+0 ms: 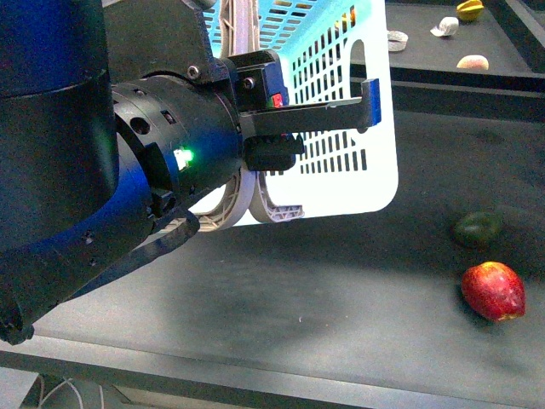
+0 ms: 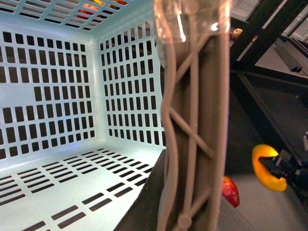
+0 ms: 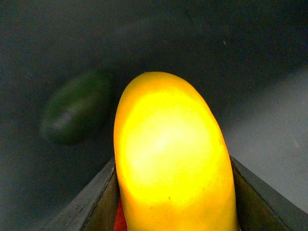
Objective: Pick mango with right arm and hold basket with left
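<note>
Here the large light turquoise slotted plastic basket point(image 1: 353, 183) hangs tilted, its grey-brown hoop handle point(image 2: 192, 120) clamped by the left gripper point(image 1: 317, 129). The right gripper point(image 2: 283, 169) pinches the smooth yellow-orange mango point(image 3: 168, 154) above the table; its long axis runs outward along the fingers, near a dark green oval fruit point(image 3: 77, 113).

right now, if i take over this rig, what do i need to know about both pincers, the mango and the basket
Left pincer: shut on a grey-brown hoop handle of the light turquoise slotted plastic basket, which looks raised and tilted above the dark table.
Right pincer: shut on the smooth yellow-orange oval mango, outside the basket.
Done: mango picked, basket held.
Left: carrying the mango to the basket and letting it go, while holding the basket steady.
</note>
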Tool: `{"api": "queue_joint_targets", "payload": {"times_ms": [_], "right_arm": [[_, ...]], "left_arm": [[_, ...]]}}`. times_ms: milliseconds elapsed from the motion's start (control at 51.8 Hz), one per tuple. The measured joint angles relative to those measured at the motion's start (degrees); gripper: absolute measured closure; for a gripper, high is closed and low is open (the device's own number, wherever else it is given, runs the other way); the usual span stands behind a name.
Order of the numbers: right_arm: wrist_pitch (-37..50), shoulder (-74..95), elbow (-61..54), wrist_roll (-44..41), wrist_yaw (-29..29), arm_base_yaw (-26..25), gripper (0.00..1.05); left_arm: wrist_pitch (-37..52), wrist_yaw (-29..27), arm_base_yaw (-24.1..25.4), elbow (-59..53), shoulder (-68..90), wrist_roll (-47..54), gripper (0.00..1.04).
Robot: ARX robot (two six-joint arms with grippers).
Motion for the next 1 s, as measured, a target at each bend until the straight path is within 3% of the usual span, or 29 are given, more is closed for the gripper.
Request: {"api": "queue_joint_targets", "payload": {"times_ms": [231,540,694,1003], "right_arm": [[-2.3,-16.5,-7.0,2.9,-4.5,3.6,0.47],[-8.2,-36.5,-12.1,4.5,-11.4,17.5,0.47],[-10.0,-41.4,-11.5,4.5,-11.8,27.0,0.47],[-11.7,-38.6,-6.7,4.7,-9.8,35.0,0.47]], "left_arm": [[0.0,0.0,0.0,0.0,0.0,0.0,0.99],[0.0,0.0,0.0,0.0,0.0,0.0,0.99],[0.0,0.0,0.0,0.0,0.0,0.0,0.99],[0.0,-0.1,0.0,0.0,0.0,0.0,0.99]]}}
